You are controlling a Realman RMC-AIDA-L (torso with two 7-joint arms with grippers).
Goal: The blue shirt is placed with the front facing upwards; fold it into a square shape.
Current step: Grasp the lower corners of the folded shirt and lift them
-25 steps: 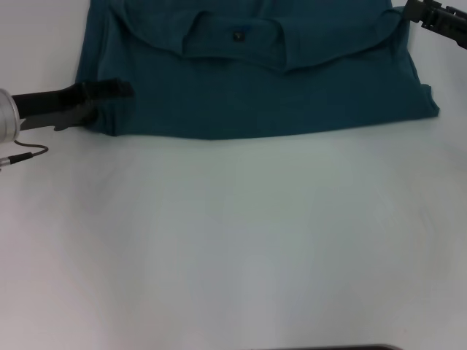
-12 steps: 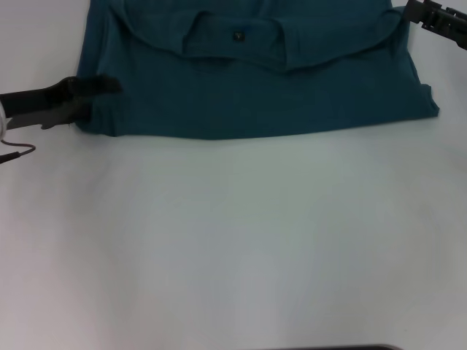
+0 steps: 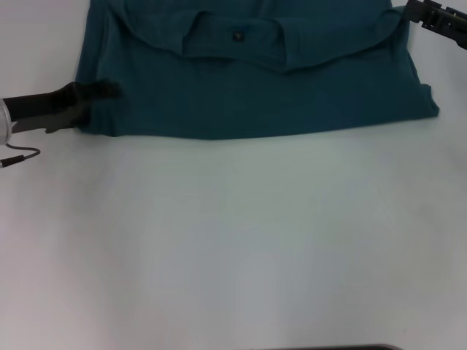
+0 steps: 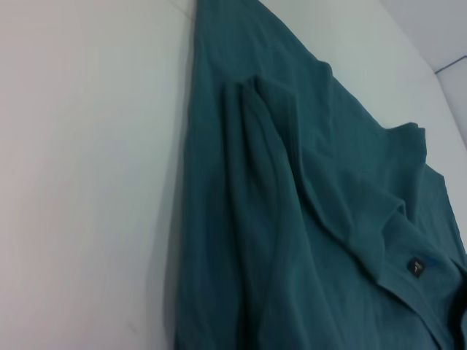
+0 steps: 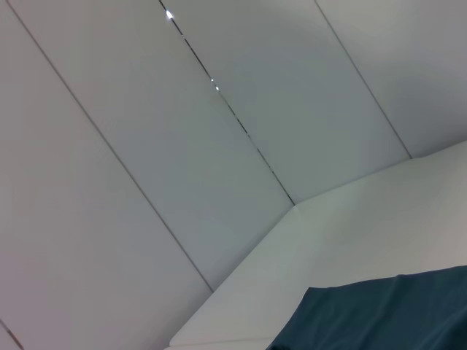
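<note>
1. The blue shirt (image 3: pixel 255 80) lies flat on the white bench (image 3: pixel 233 240) along its far edge, folded into a wide band — the ribbed neck and a small dark collar tag (image 3: pixel 237 35) face up near the middle of the far side.
2. The shirt's near folded edge runs almost straight across the bench; its near right corner juts out a little toward the bench's right edge.
3. The left tool (image 3: pixel 98 91) reaches in from the bench's left edge and sits at the shirt's near left corner, its dark tip over the cloth. It is not holding cloth; whether it is wide or narrow — I cannot tell.
4. The left wrist view shows the shirt's fabric (image 4: pixel 306 219) in long soft creases beside bare bench, with the tag (image 4: pixel 416 267) in sight.
5. The right tool (image 3: pixel 430 14) is at the shirt's far right corner, close to the bench's far right corner; I cannot tell its state either.
6. The right wrist view shows 1 corner of the shirt (image 5: pixel 379 313) against the bench's far corner and the wall panels (image 5: pixel 182 131).
</note>
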